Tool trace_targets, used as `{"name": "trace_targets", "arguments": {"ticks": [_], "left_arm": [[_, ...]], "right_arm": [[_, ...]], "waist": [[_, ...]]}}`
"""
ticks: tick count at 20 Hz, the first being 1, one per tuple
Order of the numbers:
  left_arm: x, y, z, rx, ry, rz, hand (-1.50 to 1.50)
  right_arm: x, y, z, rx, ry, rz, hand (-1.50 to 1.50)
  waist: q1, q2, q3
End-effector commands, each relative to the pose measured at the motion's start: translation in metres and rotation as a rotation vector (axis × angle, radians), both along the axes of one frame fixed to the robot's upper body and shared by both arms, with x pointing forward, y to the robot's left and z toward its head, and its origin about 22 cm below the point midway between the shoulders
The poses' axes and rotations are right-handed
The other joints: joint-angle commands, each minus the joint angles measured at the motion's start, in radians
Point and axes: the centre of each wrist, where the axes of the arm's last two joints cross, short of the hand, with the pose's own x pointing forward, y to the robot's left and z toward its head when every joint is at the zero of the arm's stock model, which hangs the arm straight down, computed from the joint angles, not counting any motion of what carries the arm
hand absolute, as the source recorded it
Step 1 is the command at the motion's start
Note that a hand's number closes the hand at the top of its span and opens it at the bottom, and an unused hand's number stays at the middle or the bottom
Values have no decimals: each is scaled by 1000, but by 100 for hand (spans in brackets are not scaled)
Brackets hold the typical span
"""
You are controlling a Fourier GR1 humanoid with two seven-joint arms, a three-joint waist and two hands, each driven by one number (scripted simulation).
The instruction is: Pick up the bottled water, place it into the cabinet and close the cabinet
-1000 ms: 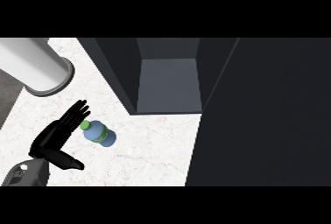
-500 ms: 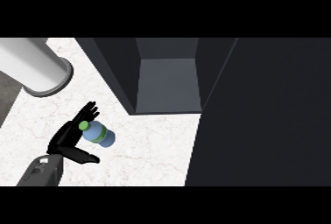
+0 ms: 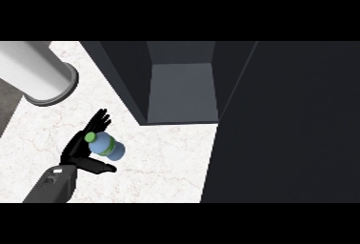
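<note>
The bottled water (image 3: 107, 146), pale blue with a green cap, stands on the white marble counter (image 3: 162, 157) at the lower left. My left hand (image 3: 79, 148) is right against its left side, fingers straight and pointing up past the cap, thumb spread out below the bottle. The fingers are not curled round it. The dark cabinet (image 3: 181, 90) is open, its grey inner floor showing up and to the right of the bottle. Its door (image 3: 295, 124) fills the right side as a big dark panel. My right hand does not show.
A large grey cylinder (image 3: 38, 76) lies at the upper left, near the counter's edge. The cabinet's left wall (image 3: 123, 76) stands just above the bottle.
My left hand and forearm have slid right, up to the bottle's side, with the thumb now beneath it. The bottle has stayed where it was.
</note>
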Motion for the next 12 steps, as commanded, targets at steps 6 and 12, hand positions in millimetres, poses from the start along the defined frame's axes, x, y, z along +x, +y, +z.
{"name": "trace_targets", "arguments": {"ticks": [6, 12], "left_arm": [[2, -27, -10, -165, -58, -95, 150], [26, -42, 9, -4, -234, -209, 150]], "right_arm": [[-16, -13, 15, -21, -58, -41, -150], [-9, -1, 10, -4, -69, -16, -150]], "waist": [[5, -2, 1], [1, -1, -1]]}}
